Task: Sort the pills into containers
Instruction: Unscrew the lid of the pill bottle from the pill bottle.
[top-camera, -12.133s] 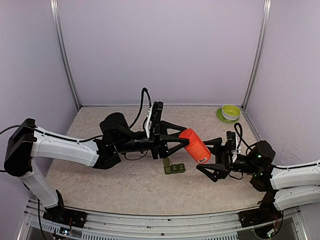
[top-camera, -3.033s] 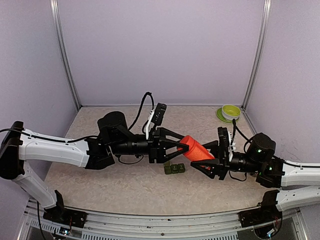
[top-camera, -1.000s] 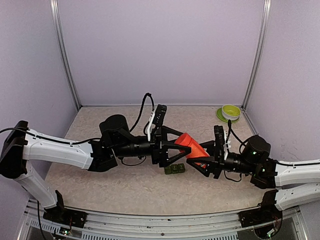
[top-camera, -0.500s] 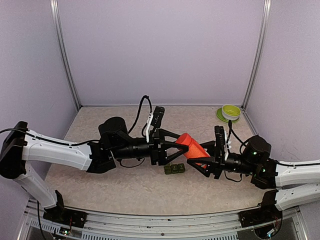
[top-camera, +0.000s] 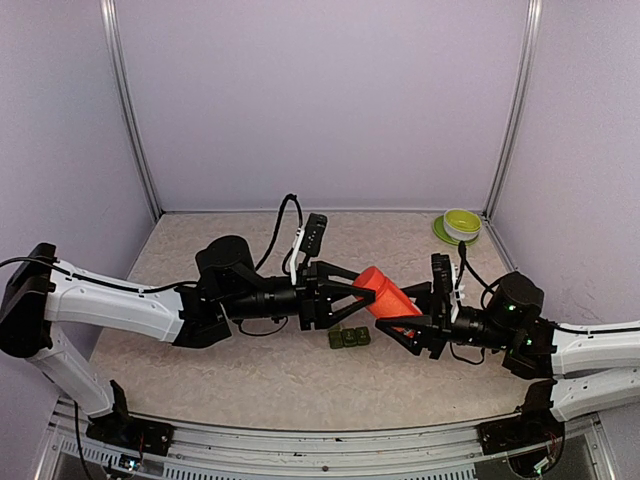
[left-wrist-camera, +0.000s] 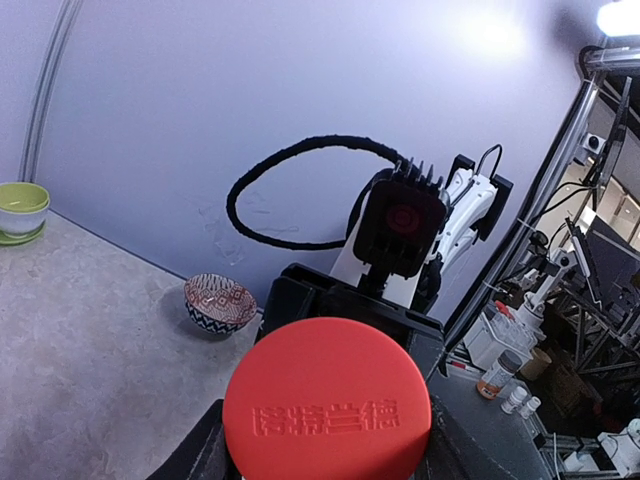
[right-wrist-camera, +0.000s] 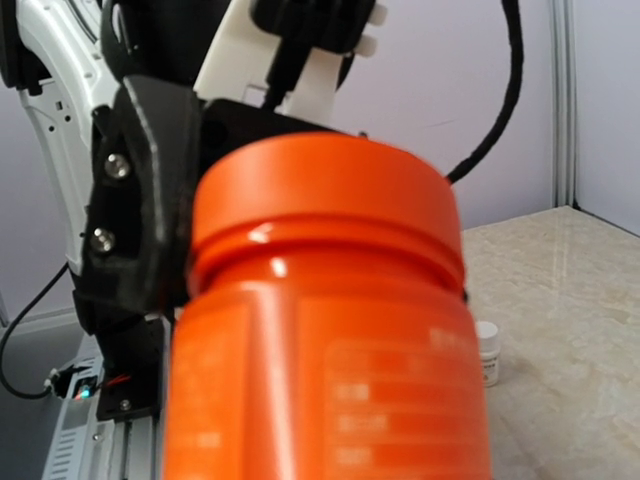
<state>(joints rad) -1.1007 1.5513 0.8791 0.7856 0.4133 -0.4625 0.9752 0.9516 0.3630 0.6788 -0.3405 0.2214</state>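
A red-orange bottle (top-camera: 386, 298) hangs tilted in the air at mid table, its cap toward the left arm. My left gripper (top-camera: 358, 287) is shut on the red cap (left-wrist-camera: 328, 400), with a dark finger (right-wrist-camera: 140, 200) pressed against each side. My right gripper (top-camera: 398, 312) is shut on the bottle's body (right-wrist-camera: 330, 380), which fills the right wrist view and hides the jaws. The containers (top-camera: 348, 338), three joined dark-green boxes, lie on the table just below the bottle. No pills show in any view.
A green bowl on a green plate (top-camera: 460, 224) sits at the back right corner. A patterned bowl (left-wrist-camera: 219, 302) stands by the right wall. A tiny white-capped bottle (right-wrist-camera: 487, 352) stands on the table behind the orange one.
My left gripper's fingers have opened and closed again on the bottle's cap. The right gripper has closed on the bottle's body and the bottle barely moved.
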